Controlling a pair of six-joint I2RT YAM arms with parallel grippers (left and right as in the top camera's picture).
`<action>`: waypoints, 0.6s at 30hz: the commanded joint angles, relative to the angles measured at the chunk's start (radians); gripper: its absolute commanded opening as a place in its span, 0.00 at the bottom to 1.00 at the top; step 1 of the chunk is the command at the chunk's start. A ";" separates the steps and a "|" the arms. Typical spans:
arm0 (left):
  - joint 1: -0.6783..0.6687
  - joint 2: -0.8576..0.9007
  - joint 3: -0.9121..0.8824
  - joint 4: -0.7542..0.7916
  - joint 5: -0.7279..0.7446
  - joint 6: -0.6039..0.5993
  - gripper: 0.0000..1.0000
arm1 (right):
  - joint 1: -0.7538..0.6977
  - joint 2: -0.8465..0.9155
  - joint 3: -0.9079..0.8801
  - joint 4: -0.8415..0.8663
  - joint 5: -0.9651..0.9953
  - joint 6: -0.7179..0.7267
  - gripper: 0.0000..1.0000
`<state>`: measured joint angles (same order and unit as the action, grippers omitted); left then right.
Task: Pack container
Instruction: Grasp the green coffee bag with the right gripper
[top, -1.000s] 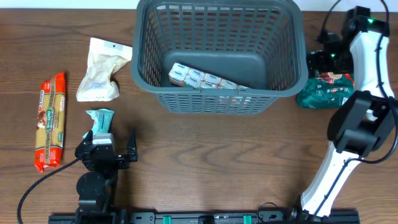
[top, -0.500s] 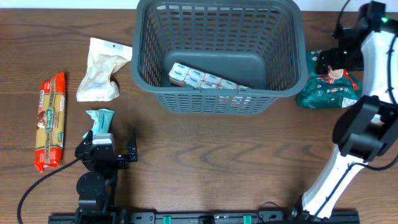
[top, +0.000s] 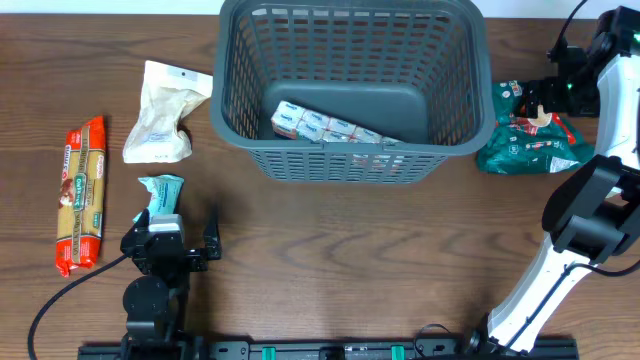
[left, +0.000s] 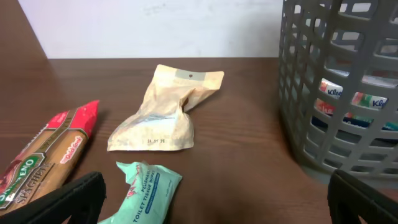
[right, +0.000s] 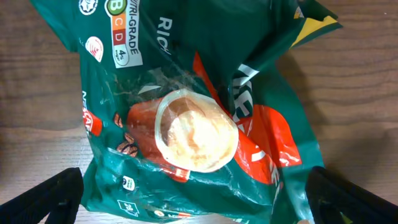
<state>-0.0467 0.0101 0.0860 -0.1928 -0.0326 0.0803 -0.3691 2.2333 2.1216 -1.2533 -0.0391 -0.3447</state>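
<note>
So the container (top: 340, 160) sits at the back middle of the worktop, and it's got one multipack of tissues (top: 325, 127) lying on its floor. The right pincer (right: 196, 202) hangs straight over the green bag (right: 186, 112) just right of the basket, fingers spread wide to either side of it and gripping nothing, which looks to me like lining up a grab. The left pincer (left: 214, 202) is raised at the near edge, also wide open and empty, aimed toward the teal packet (left: 146, 190). Count outside the basket: one green bag, one teal packet, one beige pouch (left: 165, 112), one spaghetti pack (left: 46, 155), so four to go, one in
</note>
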 joint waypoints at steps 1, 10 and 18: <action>0.005 -0.006 -0.027 -0.005 -0.001 0.013 0.99 | 0.002 -0.035 0.018 0.003 -0.025 -0.018 0.99; 0.005 -0.006 -0.027 -0.005 -0.001 0.013 0.99 | 0.003 -0.031 -0.003 0.018 -0.025 -0.024 0.99; 0.005 -0.006 -0.027 -0.005 -0.001 0.013 0.99 | 0.003 -0.030 -0.154 0.108 -0.026 -0.027 0.99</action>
<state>-0.0467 0.0101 0.0860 -0.1928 -0.0326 0.0799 -0.3691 2.2303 2.0205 -1.1671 -0.0536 -0.3557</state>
